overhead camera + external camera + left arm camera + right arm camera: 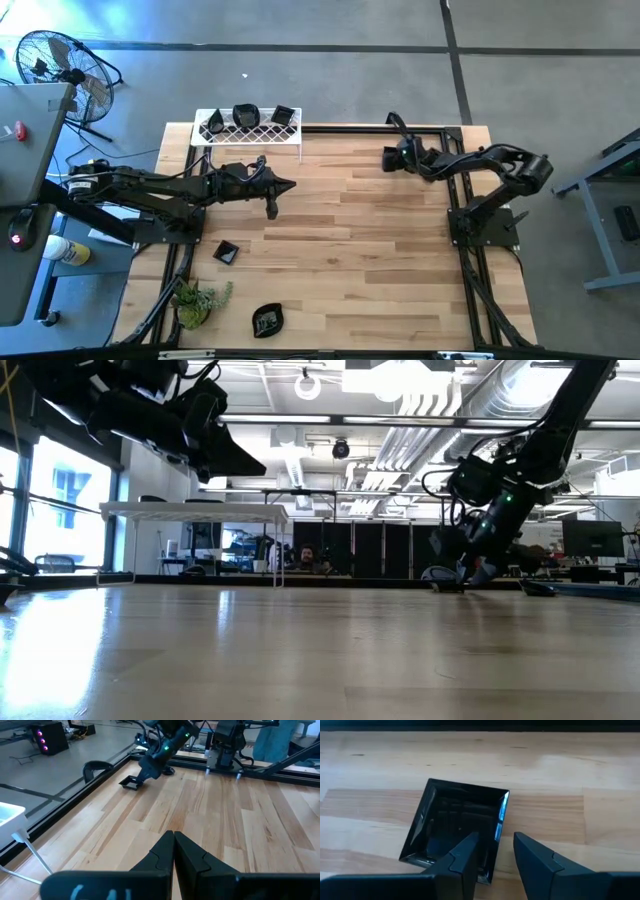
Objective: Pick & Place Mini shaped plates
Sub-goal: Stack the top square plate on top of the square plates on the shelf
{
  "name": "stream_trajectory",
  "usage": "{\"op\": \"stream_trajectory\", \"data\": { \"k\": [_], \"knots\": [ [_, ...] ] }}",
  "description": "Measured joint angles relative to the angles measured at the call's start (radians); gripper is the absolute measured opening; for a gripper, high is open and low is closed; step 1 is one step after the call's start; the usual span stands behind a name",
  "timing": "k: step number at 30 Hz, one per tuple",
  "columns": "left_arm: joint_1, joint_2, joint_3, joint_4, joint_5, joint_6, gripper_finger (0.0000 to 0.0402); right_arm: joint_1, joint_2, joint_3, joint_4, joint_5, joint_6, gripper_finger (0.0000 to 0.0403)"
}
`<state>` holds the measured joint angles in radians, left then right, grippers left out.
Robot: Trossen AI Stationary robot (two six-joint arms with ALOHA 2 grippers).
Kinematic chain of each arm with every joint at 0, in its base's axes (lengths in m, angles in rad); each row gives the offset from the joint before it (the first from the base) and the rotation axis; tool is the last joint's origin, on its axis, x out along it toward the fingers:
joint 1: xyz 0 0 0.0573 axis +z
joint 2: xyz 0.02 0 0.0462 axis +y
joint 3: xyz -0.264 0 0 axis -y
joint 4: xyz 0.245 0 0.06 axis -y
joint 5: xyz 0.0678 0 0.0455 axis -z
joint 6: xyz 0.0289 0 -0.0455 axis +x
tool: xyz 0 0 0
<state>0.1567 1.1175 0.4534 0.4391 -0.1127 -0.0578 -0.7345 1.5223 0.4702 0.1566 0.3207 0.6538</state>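
Black square plate [456, 827] under the right hand [496, 851], rim between fingers.

A robotics lab or open industrial workspace: a pale wooden-plank desk [370, 240] edged by a black metal frame [400, 128] stands on a grey concrete floor [330, 60], with a black round standing fan [60, 62] beside it. Beyond are exposed white ceiling ducts [440, 400], dark monitors [592, 538] and tall windows [70, 495]
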Motion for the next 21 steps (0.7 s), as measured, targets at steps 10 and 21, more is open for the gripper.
{"op": "stream_trajectory", "data": {
  "k": [10, 21],
  "knots": [
    [0.000, 0.000, 0.000, 0.000, 0.000, 0.000, 0.0007, 0.035, 0.000, 0.000, 0.014, 0.013, 0.000, 0.0057],
    [0.000, 0.000, 0.000, 0.000, 0.000, 0.000, 0.0007, 0.073, -0.013, 0.000, 0.016, -0.023, -0.004, 0.0010]
  ]
}}
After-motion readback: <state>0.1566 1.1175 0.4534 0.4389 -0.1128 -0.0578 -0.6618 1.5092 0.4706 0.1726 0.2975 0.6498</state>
